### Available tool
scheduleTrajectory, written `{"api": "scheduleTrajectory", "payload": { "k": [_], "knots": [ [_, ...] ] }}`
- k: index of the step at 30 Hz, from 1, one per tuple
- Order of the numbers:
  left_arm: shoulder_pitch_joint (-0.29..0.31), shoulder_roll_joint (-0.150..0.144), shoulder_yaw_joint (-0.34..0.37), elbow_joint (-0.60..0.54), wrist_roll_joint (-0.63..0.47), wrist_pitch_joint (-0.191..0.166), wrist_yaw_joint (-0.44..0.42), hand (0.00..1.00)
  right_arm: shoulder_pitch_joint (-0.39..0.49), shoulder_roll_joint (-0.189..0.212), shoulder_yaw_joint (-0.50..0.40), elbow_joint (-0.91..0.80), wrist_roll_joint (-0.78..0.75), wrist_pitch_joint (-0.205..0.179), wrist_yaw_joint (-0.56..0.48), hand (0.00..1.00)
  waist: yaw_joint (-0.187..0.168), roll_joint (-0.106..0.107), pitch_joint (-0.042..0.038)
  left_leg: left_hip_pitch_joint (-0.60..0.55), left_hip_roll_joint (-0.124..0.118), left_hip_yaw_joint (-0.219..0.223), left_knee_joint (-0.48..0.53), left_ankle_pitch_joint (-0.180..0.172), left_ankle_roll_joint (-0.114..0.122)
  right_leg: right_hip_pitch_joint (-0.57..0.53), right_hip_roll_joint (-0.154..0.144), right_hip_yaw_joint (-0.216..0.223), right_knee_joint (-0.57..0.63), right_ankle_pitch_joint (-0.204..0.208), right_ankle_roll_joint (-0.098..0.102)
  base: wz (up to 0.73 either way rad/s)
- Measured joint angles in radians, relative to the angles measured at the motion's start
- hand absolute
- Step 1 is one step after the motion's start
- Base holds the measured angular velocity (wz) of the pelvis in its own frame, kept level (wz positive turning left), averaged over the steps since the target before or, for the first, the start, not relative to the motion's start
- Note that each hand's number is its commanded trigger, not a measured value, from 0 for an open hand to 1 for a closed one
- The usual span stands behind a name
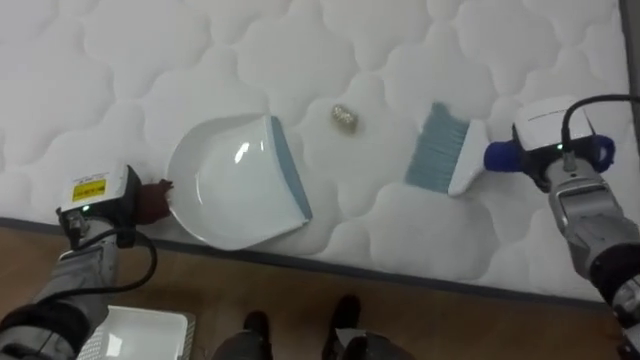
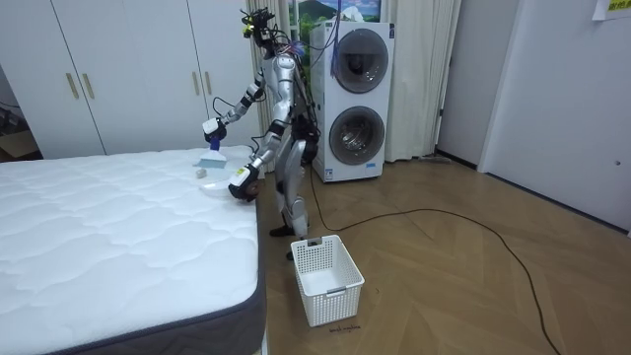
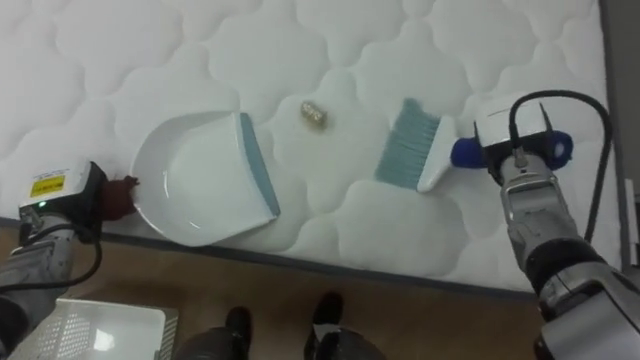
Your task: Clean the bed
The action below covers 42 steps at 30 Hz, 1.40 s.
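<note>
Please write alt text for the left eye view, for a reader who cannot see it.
On a white quilted mattress, the robot's left hand holds a white dustpan and its right hand holds a blue-handled brush, with a small crumpled scrap lying between them. A white basket stands on the wooden floor.

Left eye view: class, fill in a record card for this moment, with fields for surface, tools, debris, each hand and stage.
Surface: white quilted mattress
Pan: white plastic dustpan with blue lip, flat near the mattress edge, mouth facing the debris
Brush: blue-bristled hand brush, bristles turned toward the debris
Debris: small crumpled yellowish scrap, between dustpan and brush, touching neither
Left hand: holds the dustpan's handle
Right hand: grips the brush's blue handle
Stage: scrap not yet swept in
</note>
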Motion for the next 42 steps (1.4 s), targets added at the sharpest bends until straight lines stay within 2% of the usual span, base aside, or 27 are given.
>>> {"api": "scheduleTrajectory", "payload": {
  "k": [5,11,14,15,20,25,29,34,38,42],
  "knots": [
    [0.008,0.002,0.036,-0.010,0.030,0.007,0.000,1.00,-0.003,-0.004,0.006,-0.061,-0.015,0.011,0.078,1.00,0.000,-0.004,-0.0014,-0.001,0.005,-0.002,0.000,0.003,-0.006,0.000,0.007,-0.001,-0.005,0.001,-0.004,0.00],
    [0.021,0.006,0.053,-0.035,0.044,0.041,0.001,1.00,-0.004,0.002,0.007,-0.122,-0.053,0.028,0.149,1.00,-0.006,-0.012,-0.0055,0.001,0.007,-0.005,-0.003,0.007,-0.012,0.002,0.009,-0.005,-0.007,0.002,-0.009,-0.01],
    [0.024,0.015,0.052,-0.036,0.044,0.044,0.001,1.00,-0.004,0.009,0.007,-0.148,-0.069,0.030,0.178,1.00,-0.008,-0.026,-0.0151,0.005,0.006,-0.005,-0.008,0.010,-0.016,0.002,0.010,-0.007,-0.008,0.003,-0.012,-0.03],
    [0.025,0.017,0.052,-0.036,0.044,0.044,0.001,1.00,-0.004,0.010,0.007,-0.155,-0.074,0.030,0.184,1.00,-0.008,-0.029,-0.0160,0.006,0.007,-0.006,-0.007,0.010,-0.016,0.005,0.011,-0.008,-0.010,0.004,-0.013,0.00],
    [0.032,0.019,0.052,-0.038,0.045,0.045,0.001,1.00,-0.004,0.020,0.007,-0.158,-0.095,0.029,0.206,1.00,-0.009,-0.030,-0.0158,0.021,0.012,-0.014,-0.011,0.010,-0.017,0.035,0.017,-0.023,-0.035,0.012,-0.015,0.04],
    [0.032,0.025,0.053,-0.039,0.045,0.050,0.001,1.00,-0.005,0.022,0.007,-0.159,-0.108,0.027,0.207,1.00,-0.006,-0.032,-0.0154,0.020,0.018,-0.017,-0.008,0.010,-0.018,0.042,0.021,-0.032,-0.042,0.016,-0.017,0.02],
    [0.032,0.028,0.053,-0.039,0.046,0.050,0.001,1.00,-0.010,0.021,0.007,-0.161,-0.135,0.010,0.207,1.00,-0.007,-0.032,-0.0153,0.020,0.018,-0.017,-0.006,0.011,-0.019,0.042,0.021,-0.032,-0.041,0.016,-0.018,0.00],
    [0.053,0.030,0.053,-0.039,0.044,0.050,0.006,1.00,-0.055,0.018,0.024,-0.161,-0.165,0.001,0.205,1.00,-0.007,-0.033,-0.0150,0.028,0.018,-0.019,-0.006,0.011,-0.019,0.052,0.022,-0.031,-0.041,0.016,-0.019,0.00],
    [0.057,0.030,0.052,-0.040,0.043,0.050,0.009,1.00,-0.100,0.019,0.027,-0.179,-0.174,0.000,0.163,1.00,-0.006,-0.033,-0.0148,0.029,0.015,-0.022,-0.012,0.011,-0.019,0.051,0.020,-0.033,-0.041,0.017,-0.019,0.03],
    [0.063,0.030,0.051,-0.045,0.045,0.050,0.012,1.00,-0.104,0.064,0.032,-0.240,-0.197,-0.016,0.119,1.00,-0.001,-0.033,-0.0144,0.030,0.013,-0.026,-0.022,0.014,-0.023,0.049,0.020,-0.031,-0.041,0.014,-0.020,0.03]
  ]
}}
